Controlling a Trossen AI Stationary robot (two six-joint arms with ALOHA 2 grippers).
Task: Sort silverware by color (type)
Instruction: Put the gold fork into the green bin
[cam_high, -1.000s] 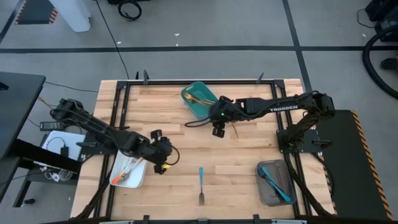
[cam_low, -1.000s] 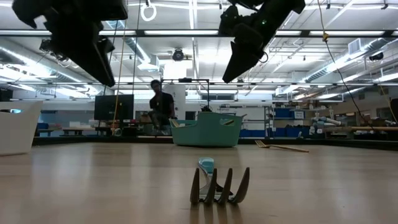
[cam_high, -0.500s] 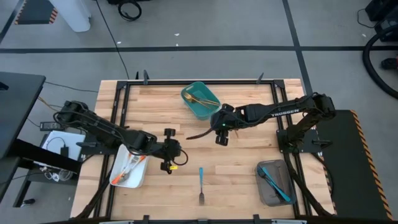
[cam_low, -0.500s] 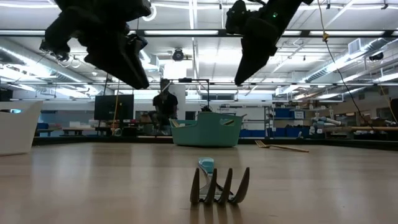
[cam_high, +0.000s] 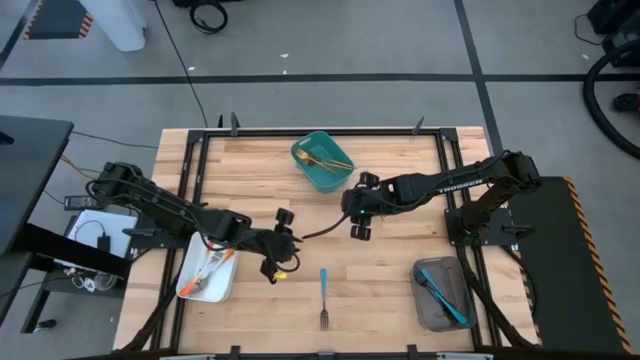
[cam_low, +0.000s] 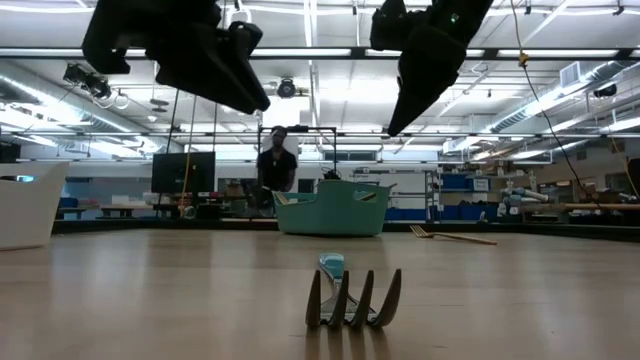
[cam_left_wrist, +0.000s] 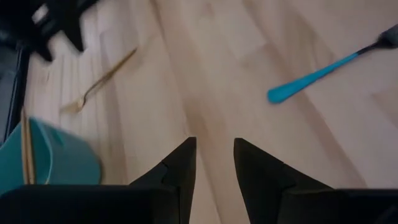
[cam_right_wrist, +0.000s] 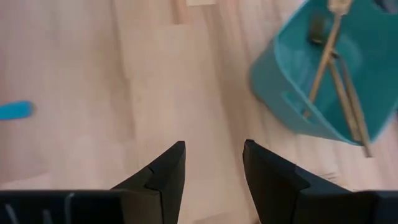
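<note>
A: Blue is the colour in play, I think. The left gripper (cam_high: 272, 247) is hanging with its fingers (cam_left_wrist: 180, 163) parted and nothing between them, above bare wood at about ten o'clock from the blue-handled fork (cam_high: 323, 292), which is lying alone on the table (cam_high: 400, 300).

B: So it is lining up for a pick?

A: That is my reading. The next move is asking for a drop over the handle and a close across it, then a carry to the grey tray (cam_high: 441, 293) at four o'clock on the table, where other blue pieces are already lying.

B: And the right gripper (cam_high: 360, 205)?

A: Its fingers (cam_right_wrist: 163, 167) are standing partly open, empty, hovering at five o'clock from the teal bin (cam_high: 321, 163), which is holding gold pieces. A loose gold fork (cam_left_wrist: 99, 84) is lying on the wood near that bin.

B: The arms themselves?

A: The left arm is reaching low from nine o'clock, past the white tray (cam_high: 205, 276) holding orange-handled pieces; the right arm is stretching in from three o'clock.
</note>
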